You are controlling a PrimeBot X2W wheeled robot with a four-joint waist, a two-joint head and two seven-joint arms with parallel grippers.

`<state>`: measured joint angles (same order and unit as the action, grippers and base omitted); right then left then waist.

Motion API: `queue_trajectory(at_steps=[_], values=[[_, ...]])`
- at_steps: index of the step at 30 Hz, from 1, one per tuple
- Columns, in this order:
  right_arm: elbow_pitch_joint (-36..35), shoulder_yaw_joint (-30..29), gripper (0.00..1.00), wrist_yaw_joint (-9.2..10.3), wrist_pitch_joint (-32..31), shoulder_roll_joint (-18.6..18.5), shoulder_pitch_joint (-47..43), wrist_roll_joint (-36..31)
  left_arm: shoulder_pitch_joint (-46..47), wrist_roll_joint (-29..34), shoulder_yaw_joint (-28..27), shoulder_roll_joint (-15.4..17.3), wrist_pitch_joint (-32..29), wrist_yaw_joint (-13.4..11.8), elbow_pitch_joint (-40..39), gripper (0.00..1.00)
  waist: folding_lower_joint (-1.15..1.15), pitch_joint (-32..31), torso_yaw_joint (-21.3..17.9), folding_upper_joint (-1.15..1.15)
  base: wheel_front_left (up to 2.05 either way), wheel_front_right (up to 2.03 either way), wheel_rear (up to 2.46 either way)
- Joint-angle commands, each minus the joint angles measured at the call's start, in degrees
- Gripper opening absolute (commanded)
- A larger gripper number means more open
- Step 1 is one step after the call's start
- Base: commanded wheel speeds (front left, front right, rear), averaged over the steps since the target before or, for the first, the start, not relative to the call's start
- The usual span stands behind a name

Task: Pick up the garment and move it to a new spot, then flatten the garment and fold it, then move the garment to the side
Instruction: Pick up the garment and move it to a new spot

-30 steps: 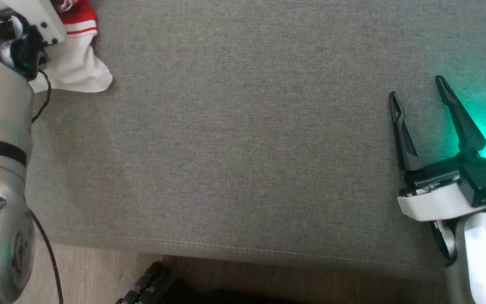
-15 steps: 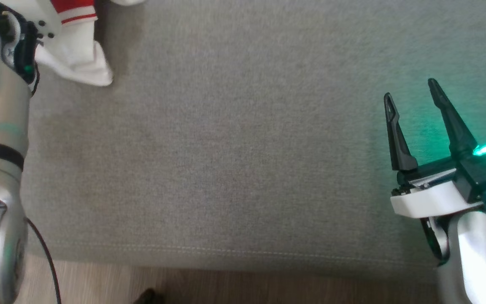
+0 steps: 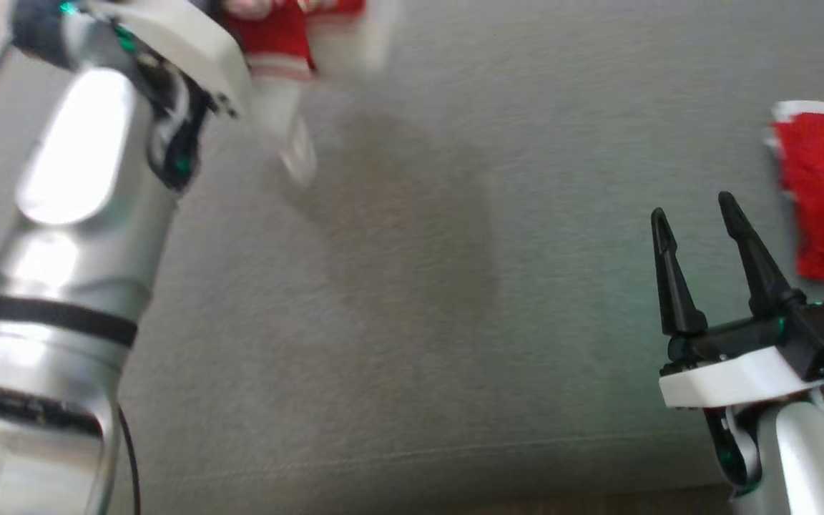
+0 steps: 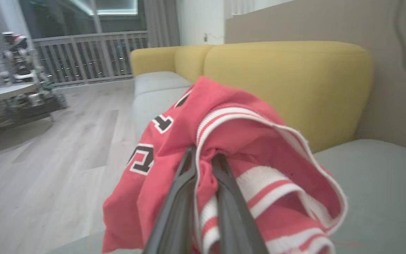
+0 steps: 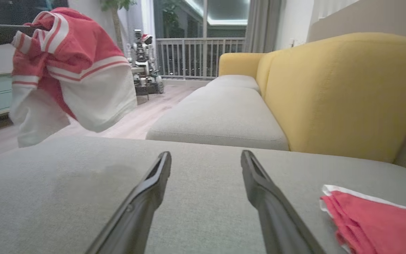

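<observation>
left gripper, centre of the left wrist view: its two dark fingers lie close together, pinching a bunched fold of the garment, a red jersey with white stripes and white panels. the pinch sits at a gathered edge, so the rest of the cloth drapes down either side of the fingers. in the right wrist view the garment hangs at the upper left and appears clear of the grey seat cushion, with its shadow on the fabric below. this height is judged to serve the carry to a new spot, letting the cloth travel without dragging. in the head view it shows blurred at the top edge, beside the left arm's pale wrist housing. right gripper, lower right of the head view: fingers spread wide, empty, held low over the cushion, probably ready to take a second corner for flattening. a second red cloth, edged white, lies folded at the right edge, near the right gripper but apart from it. flattening and folding are not yet begun.
</observation>
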<state>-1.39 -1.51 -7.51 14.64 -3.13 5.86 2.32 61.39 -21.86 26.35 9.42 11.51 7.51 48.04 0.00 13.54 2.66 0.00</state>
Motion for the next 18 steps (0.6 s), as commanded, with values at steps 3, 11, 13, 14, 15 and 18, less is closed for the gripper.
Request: queue_trajectory(at_steps=[3, 11, 13, 14, 15, 18], values=[[-1.8, 1.4, 1.00, 0.02, 0.4, 0.2, -0.7, 1.2, -1.1, -2.4, 1.4, 2.9, -3.3, 0.0, -7.3, 0.00, 0.00, -6.0, -8.1, 0.00, 0.00, 0.00, 0.00], [-2.1, 1.4, 1.00, 0.02, 0.4, 0.2, -2.7, 1.9, -10.0, -4.4, 4.9, 2.7, -9.8, -0.6, -15.1, 0.00, 0.00, -6.2, -15.4, 0.00, 0.00, 0.00, 0.00], [-2.4, 1.7, 1.00, 0.02, 0.4, 0.2, -2.7, 2.2, -12.0, -4.3, 6.1, 2.3, -11.0, -1.0, -16.0, 0.00, 0.00, -5.1, -16.8, 0.00, 0.00, 0.00, 0.00], [-2.6, 1.9, 1.00, 0.02, 0.4, 0.2, -2.6, 2.2, -12.8, -4.0, 6.7, 2.2, -11.3, -1.3, -16.3, 0.00, 0.00, -4.4, -17.3, 0.00, 0.00, 0.00, 0.00], [-2.7, 2.1, 1.00, 0.02, 0.4, 0.2, -2.4, 2.3, -13.7, -3.5, 7.3, 2.1, -11.4, -1.7, -16.4, 0.00, 0.00, -3.7, -17.8, 0.00, 0.00, 0.00, 0.00], [-3.0, 2.7, 1.00, 0.02, 0.4, 0.2, -1.9, 2.6, -15.9, -2.0, 9.4, 1.5, -11.0, -2.6, -15.4, 0.00, 0.00, -1.4, -18.9, 0.00, 0.00, 0.00, 0.00]])
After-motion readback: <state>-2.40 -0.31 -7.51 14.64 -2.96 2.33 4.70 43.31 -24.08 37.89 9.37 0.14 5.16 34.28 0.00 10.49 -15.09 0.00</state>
